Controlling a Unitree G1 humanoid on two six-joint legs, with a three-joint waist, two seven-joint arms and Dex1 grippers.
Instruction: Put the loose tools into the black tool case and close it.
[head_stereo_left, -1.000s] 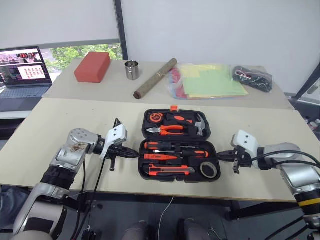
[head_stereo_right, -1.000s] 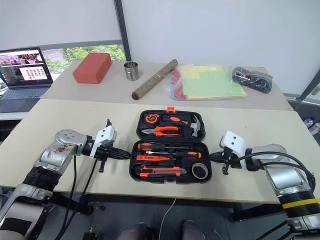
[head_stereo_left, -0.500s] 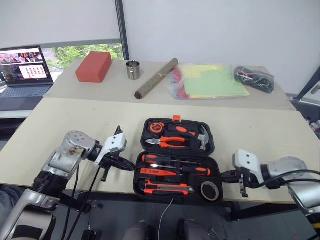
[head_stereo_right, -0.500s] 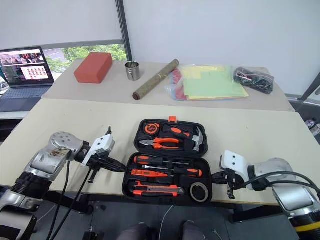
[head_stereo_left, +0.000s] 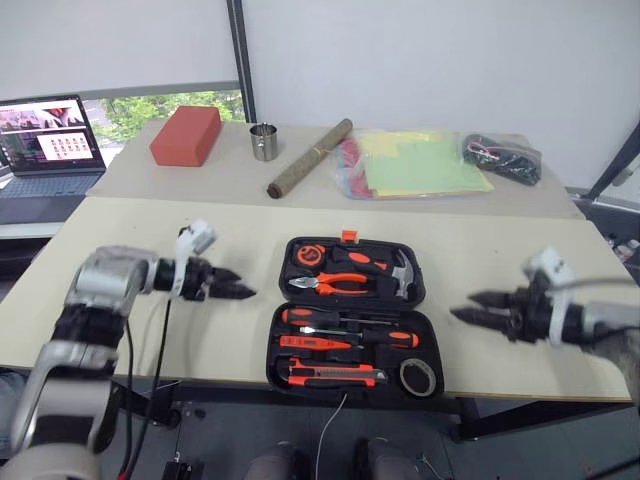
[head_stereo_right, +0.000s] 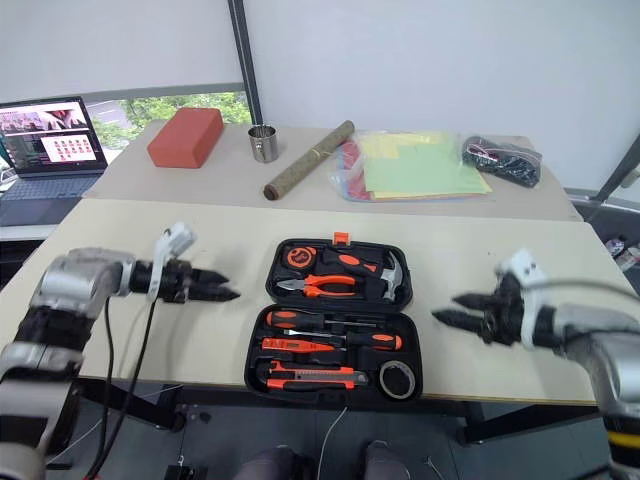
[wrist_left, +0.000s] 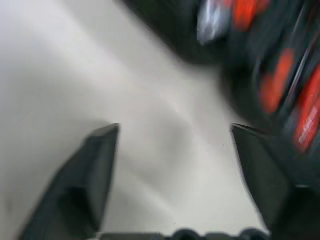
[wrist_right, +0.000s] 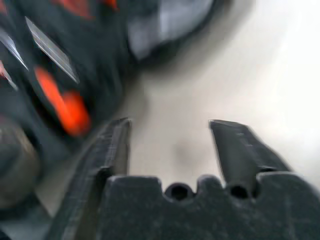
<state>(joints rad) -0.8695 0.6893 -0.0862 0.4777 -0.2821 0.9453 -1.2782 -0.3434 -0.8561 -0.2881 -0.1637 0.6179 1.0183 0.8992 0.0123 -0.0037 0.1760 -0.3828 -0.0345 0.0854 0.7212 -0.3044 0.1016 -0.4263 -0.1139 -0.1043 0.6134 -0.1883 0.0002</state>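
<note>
Left eye view shows the black tool case (head_stereo_left: 353, 313) lying open near the table's (head_stereo_left: 150, 340) front edge, with 2 screwdrivers (head_stereo_left: 350, 320), tester pen (head_stereo_left: 322, 342) and utility knife (head_stereo_left: 335, 376) already slotted. Left gripper (head_stereo_left: 238, 285) and right gripper (head_stereo_left: 470, 307) flank it, jaws spread wide and empty, so closing remains: likely folding the far half forward and latching it.

blur: black tool case (wrist_left: 280, 85) smeared in both wrist views, tools unreadable | cut off: laptop (head_stereo_left: 40, 140) at frame edge, left of red block (head_stereo_left: 186, 134)

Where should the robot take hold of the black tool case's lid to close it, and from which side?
Judging by its pose, grip the far half of the black tool case, by its left and right edges. The case lies open flat with the hinge running across its middle, so come from both sides and swing that half toward the robot.
</note>
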